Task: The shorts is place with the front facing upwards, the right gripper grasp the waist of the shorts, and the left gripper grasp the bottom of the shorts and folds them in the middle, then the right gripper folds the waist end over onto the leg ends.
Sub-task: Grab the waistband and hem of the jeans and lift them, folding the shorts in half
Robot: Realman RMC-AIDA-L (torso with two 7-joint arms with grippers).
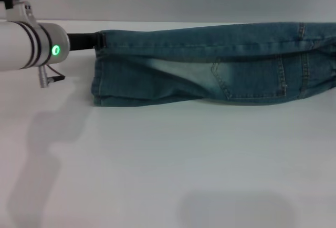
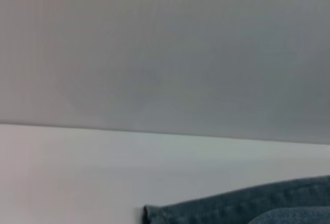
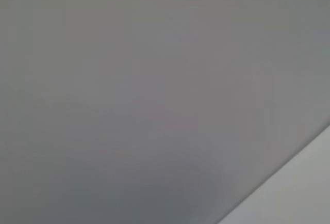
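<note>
Head view: left claw [image 1: 98,41] meets folded shorts' [image 1: 210,65] far-left corner.

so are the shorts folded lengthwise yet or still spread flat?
Folded lengthwise. In the head view the shorts lie as one narrow strip, a single leg wide, with the left gripper at the far corner of the leg ends.

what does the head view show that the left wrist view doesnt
Only the head view shows the left arm with its green ring, the left gripper at the far corner of the leg ends, and the shorts lying folded lengthwise, a pale patch and a pocket showing. Both views show a grey wall beyond the table's far edge. Both show the white table and blue denim; the wrist view catches just one hemmed corner.
</note>
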